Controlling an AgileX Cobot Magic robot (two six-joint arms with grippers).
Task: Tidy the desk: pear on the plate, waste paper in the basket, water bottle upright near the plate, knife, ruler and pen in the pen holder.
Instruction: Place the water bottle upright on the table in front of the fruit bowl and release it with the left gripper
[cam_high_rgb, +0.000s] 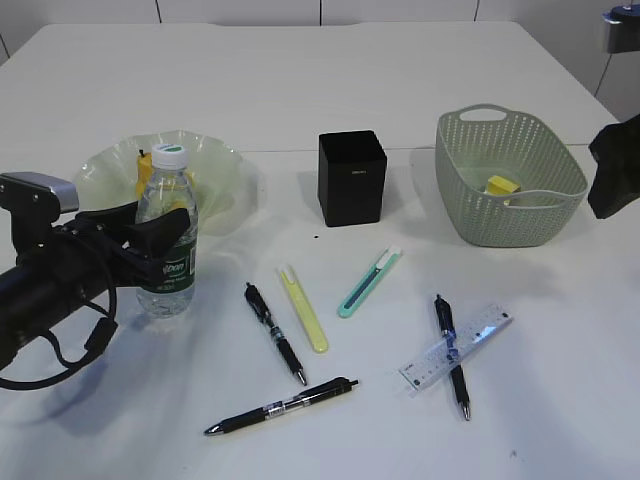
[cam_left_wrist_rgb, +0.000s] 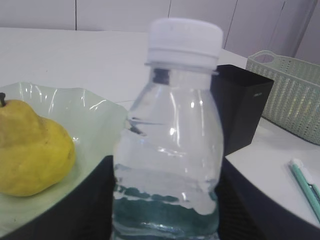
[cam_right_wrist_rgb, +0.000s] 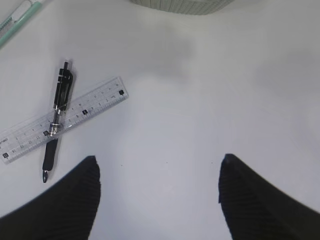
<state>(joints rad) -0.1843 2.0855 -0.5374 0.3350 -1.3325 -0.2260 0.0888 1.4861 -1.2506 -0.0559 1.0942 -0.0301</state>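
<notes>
Exterior view gives us the whole desk (cam_high_rgb: 330, 80) first, and on it the basket (cam_high_rgb: 510, 185) at the right with a yellow scrap already inside, then the plate (cam_high_rgb: 215, 165) at the left with the pear (cam_left_wrist_rgb: 30, 150) lying in it. We judge the step in hand to be setting the water bottle (cam_high_rgb: 167, 235) down beside that plate. It stands upright on the desk just in front of the plate's rim, and the left gripper (cam_high_rgb: 150, 235) has its fingers around the labelled lower body; whether they press the plastic or have already slackened we cannot tell. To finish this well, we let the base sit flat before we spread the fingers, then we draw the arm straight back and low, away from the plate, so that neither finger catches the label nor tips a tall, light bottle. The pen holder (cam_high_rgb: 352, 178) stands at the middle of the desk, empty of tools as far as we see. In front of it lie the yellow knife (cam_high_rgb: 303, 308), the teal knife (cam_high_rgb: 368, 284) and three pens, one of them crossed over the ruler (cam_high_rgb: 457, 346). The right gripper (cam_right_wrist_rgb: 157, 192) hangs over bare desk near that ruler, its fingers spread and holding nothing.
</notes>
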